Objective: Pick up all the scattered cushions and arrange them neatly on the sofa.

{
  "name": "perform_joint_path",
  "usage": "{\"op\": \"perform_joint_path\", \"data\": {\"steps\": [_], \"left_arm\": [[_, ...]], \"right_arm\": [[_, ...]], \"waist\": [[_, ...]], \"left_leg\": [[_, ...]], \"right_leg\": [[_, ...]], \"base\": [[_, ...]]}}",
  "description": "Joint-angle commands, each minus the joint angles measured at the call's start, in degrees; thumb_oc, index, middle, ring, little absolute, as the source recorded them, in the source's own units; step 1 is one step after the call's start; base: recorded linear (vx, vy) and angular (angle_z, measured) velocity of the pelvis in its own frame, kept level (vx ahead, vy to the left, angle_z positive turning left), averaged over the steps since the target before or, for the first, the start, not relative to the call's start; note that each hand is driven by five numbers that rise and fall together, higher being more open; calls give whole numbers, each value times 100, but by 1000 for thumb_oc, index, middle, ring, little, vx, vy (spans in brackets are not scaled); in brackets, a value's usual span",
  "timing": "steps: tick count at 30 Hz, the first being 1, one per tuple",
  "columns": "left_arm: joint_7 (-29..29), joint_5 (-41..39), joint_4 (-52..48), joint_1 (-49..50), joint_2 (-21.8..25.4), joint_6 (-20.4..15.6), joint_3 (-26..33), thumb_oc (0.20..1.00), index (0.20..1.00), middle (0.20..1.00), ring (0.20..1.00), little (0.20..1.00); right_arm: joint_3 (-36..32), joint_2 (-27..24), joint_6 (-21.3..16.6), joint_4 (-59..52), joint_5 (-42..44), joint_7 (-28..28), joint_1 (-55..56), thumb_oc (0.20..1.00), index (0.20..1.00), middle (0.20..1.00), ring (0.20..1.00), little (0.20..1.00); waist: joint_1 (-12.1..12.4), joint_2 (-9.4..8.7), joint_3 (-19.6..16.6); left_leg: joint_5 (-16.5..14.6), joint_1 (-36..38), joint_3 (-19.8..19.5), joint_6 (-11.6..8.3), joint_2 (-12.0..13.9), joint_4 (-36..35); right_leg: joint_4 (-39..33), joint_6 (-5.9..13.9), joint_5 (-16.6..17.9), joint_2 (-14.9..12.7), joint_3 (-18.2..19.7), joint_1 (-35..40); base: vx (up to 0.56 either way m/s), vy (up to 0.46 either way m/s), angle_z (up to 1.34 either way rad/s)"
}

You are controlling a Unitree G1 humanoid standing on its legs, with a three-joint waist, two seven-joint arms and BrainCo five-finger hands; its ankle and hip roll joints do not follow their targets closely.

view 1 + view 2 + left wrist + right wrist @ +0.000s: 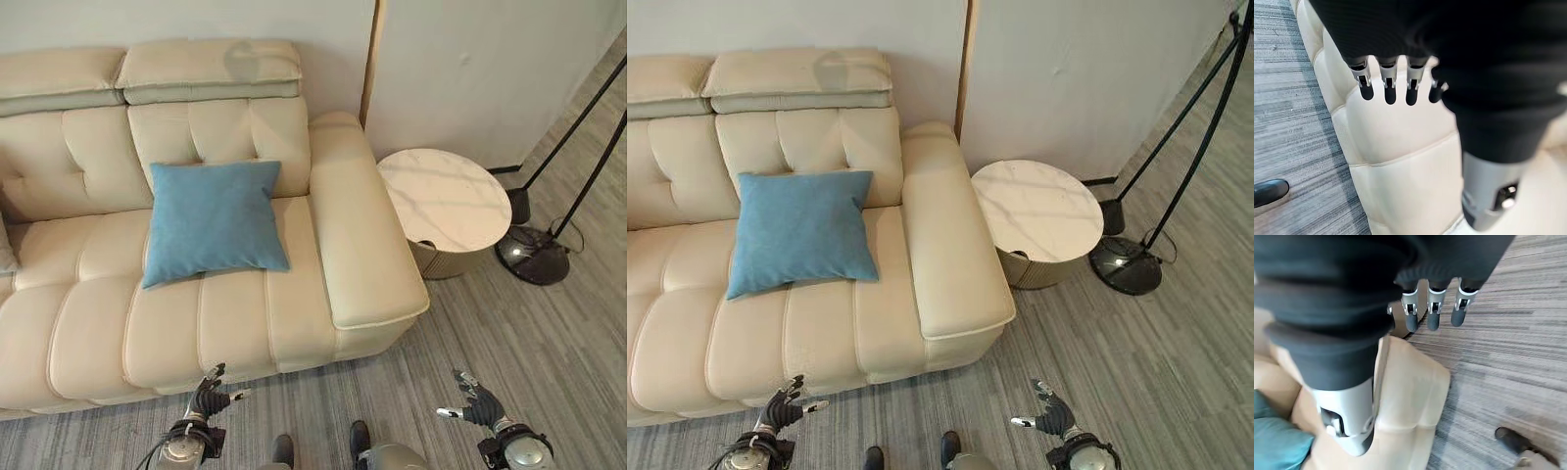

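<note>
Sofa in cream leather seen from the left eye view, a blue cushion leaning against its backrest — up and ahead of both hands. The left hand hangs low before the seat front, nearer the cushion; the right hand hangs over grey floor, further off. The round side table stands by the armrest. In the left wrist view, fingers hang straight, empty. In the right wrist view, fingers are likewise straight — holding nothing.

Blue cushion propped on sofa
</note>
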Motion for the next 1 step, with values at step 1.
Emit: {"op": "perform_joint_path", "data": {"steps": [1], "left_arm": [[-1,-10,-150,52,270,-172,321,1000,1000,1000,1000,1000]], "right_arm": [[45,16,-51,-22,117,29,-101,1000,1000,1000,1000,1000]], "waist": [[39,-184,-176]], "left_leg": [[-176,-160,218,-211,-65,46]], "right_leg": [[-424,450,-305,-178,60,619]], "base": [[27,74,4]]}}
